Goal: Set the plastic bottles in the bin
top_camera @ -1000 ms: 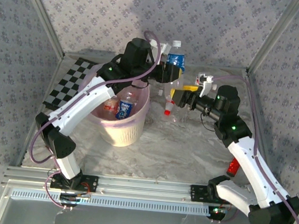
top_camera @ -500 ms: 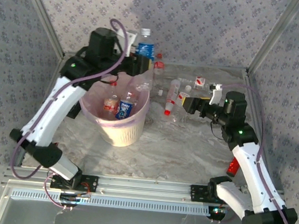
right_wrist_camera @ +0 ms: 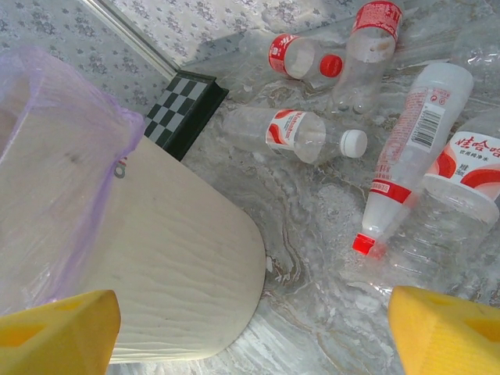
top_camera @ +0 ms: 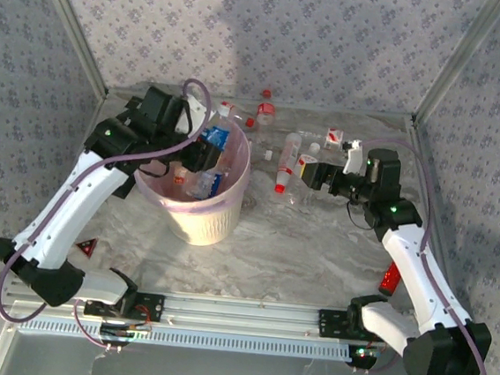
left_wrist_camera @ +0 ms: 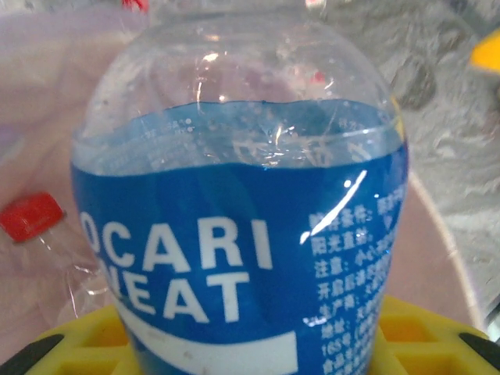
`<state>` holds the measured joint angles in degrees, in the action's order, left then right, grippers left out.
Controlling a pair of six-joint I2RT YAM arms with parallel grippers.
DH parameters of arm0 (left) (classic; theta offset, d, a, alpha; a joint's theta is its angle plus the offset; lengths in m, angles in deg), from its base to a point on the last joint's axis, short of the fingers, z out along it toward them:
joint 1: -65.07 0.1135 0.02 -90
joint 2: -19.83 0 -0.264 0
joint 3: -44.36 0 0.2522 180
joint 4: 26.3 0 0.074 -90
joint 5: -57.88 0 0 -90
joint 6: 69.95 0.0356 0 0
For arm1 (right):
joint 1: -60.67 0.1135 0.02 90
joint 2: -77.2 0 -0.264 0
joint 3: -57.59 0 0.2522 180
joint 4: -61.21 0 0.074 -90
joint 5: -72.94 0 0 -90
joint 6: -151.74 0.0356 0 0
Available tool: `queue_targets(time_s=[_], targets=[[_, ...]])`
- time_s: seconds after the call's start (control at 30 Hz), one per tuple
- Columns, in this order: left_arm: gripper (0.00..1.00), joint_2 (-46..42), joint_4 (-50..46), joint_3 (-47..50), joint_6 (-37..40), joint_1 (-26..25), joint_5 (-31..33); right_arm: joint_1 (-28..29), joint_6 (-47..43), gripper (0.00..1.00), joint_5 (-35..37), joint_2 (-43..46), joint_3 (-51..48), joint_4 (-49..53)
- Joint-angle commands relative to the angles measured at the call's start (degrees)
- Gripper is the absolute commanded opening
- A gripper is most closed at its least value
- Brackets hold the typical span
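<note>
**Blue-labelled bottle held over the bin**

The left claw [top_camera: 198, 154] grasps a clear, smooth plastic bottle [left_wrist_camera: 242, 258] between its yellow pads [left_wrist_camera: 74, 348], right above the open mouth of the bin [top_camera: 200, 223]. The bottle's glossy blue wrap carries bold white letters reading "OCARI" over "EAT", with columns of small white Chinese print beside them. Below it, inside the bin, a crumpled clear bottle with a red cap [left_wrist_camera: 31, 217] lies against the liner.

The bin is a round, cream plastic bucket with a faintly rippled wall that narrows downward. A thin, translucent lilac bag [right_wrist_camera: 55, 156] is folded over its rim. It stands on the left of a grey marbled table [right_wrist_camera: 312, 234], with a black-and-white chequered board [right_wrist_camera: 183, 109] behind it.

The right claw [top_camera: 305, 171] is released, its yellow foam pads [right_wrist_camera: 58, 328] wide apart with nothing between them. Beyond it, six clear bottles lie on the table, right of the bin. Three have red labels, one of them a white cap [right_wrist_camera: 353, 142]. One slim bottle [right_wrist_camera: 406, 148] shows a barcode and a red cap. One wider bottle [right_wrist_camera: 469, 176] bears red Chinese characters.
</note>
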<state>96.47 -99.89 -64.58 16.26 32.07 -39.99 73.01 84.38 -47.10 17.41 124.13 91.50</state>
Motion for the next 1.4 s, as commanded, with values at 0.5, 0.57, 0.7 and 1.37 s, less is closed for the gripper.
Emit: queue_targets(time_s=[0.5, 0.57, 0.7, 1.37], targets=[[0.15, -0.01, 3.34, 16.40, 1.91, -0.05, -1.79, 0.40, -1.01, 0.90, 1.05, -2.26, -0.53, 1.43], [0.31, 0.24, 3.16, 16.93, 1.67, -0.12, -0.60, 0.36, -1.25, 0.90, 1.42, -2.33, -0.57, 1.64], [0.61, -1.74, 5.78, 16.69, 0.52, -0.56, 1.38, 0.39, -1.11, 0.90, 2.19, -2.59, -0.65, 2.10], [0.55, -8.61, 10.00, 15.19, -2.66, -0.83, -2.36, 0.49, 0.70, 0.90, 5.16, -5.66, 0.31, 4.05]])
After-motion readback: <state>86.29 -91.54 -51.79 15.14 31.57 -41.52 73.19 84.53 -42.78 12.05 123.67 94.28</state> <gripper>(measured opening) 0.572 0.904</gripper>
